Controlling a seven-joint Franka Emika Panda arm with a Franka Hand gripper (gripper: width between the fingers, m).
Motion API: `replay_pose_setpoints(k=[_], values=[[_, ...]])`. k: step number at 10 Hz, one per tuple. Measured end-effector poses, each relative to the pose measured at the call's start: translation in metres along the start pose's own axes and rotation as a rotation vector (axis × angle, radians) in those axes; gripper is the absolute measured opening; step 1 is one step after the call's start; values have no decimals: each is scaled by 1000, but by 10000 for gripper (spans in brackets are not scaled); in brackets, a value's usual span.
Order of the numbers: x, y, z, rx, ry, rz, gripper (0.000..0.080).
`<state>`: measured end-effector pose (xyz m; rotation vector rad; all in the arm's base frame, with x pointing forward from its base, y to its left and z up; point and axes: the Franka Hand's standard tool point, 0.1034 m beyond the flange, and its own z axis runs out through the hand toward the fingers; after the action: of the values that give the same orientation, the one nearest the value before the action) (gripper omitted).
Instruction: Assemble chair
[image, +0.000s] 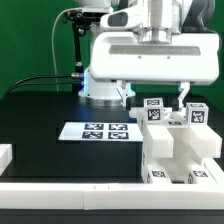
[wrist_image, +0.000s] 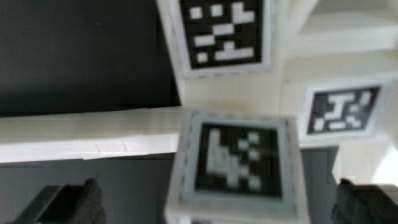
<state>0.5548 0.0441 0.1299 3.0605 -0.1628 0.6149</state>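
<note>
The chair (image: 176, 146) is a chunky white block of bars and posts with black-and-white tags, standing at the exterior view's right. My gripper (image: 157, 100) hangs right above its top posts. In the wrist view a tagged white post (wrist_image: 231, 150) stands between my two dark fingers (wrist_image: 71, 205), with dark gaps on both sides. The gripper (wrist_image: 217, 206) is open and holds nothing. A white bar (wrist_image: 86, 136) runs off sideways from the post. More tagged faces (wrist_image: 226, 35) lie beyond it.
The marker board (image: 97, 131) lies flat on the black table to the exterior view's left of the chair. A white border rail (image: 60, 190) runs along the front, with a white block (image: 5, 155) at the far left. The arm's base (image: 105, 88) stands behind.
</note>
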Motion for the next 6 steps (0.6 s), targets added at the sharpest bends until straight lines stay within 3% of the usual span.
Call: replay_pose_setpoints(k=[2,6], values=[[10,6,-5,7,-23,130,649],[11,4,-1,32,-41,429,649]])
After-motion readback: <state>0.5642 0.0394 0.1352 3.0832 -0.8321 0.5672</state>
